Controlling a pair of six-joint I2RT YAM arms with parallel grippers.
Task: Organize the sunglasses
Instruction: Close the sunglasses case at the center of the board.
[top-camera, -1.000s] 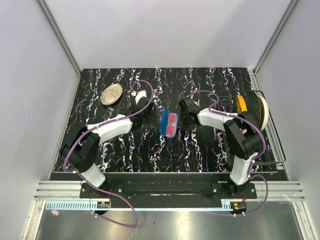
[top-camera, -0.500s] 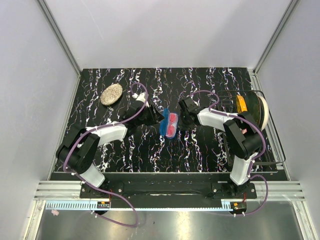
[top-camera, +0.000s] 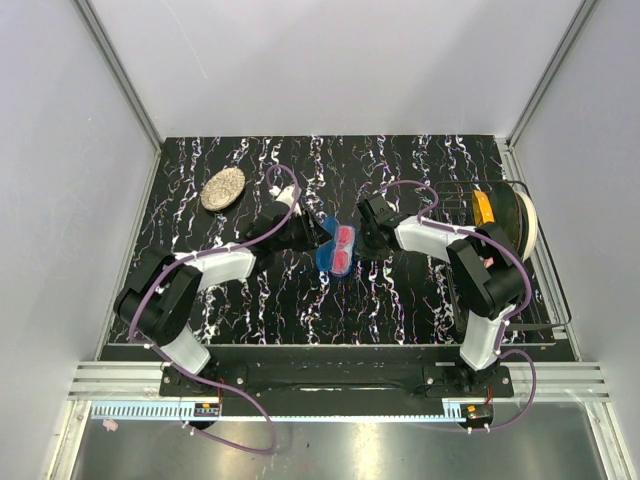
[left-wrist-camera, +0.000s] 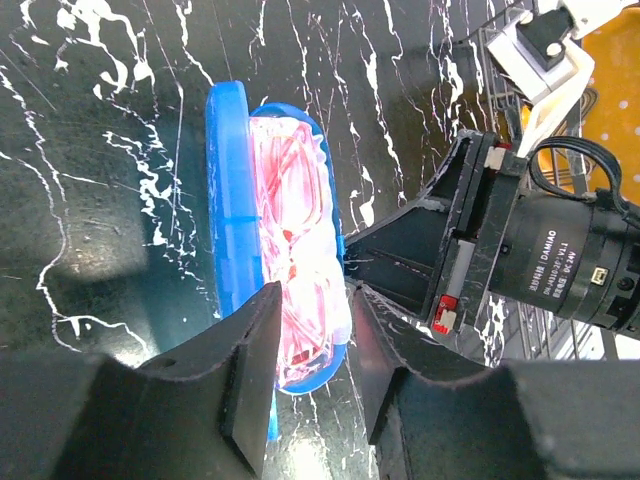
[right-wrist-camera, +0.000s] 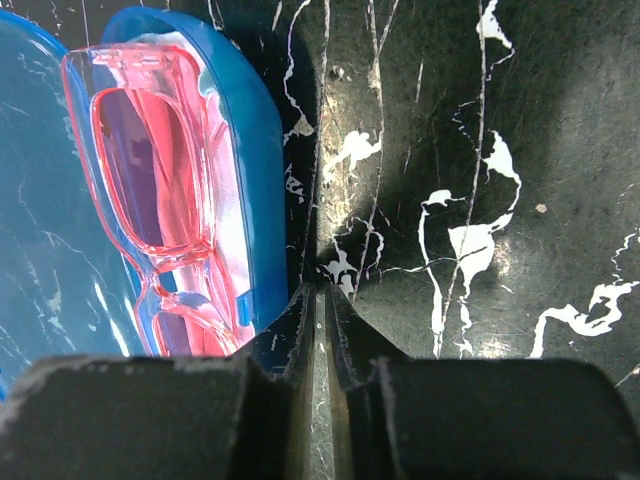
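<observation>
Sunglasses (left-wrist-camera: 295, 220): near end visible between left gripper's fingers, lower centre of left wrist view.
Blue case (right-wrist-camera: 250, 150): lid cut off by left edge of right wrist view; lower end behind right gripper (right-wrist-camera: 321, 292).
Overhead view: frame detail too small to tell.

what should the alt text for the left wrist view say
Pink sunglasses lie in an open blue case on a black marbled table. The left gripper, fingers open, straddles the near end of the half holding them, while the right gripper, fingers together, points at the case's right edge.
</observation>
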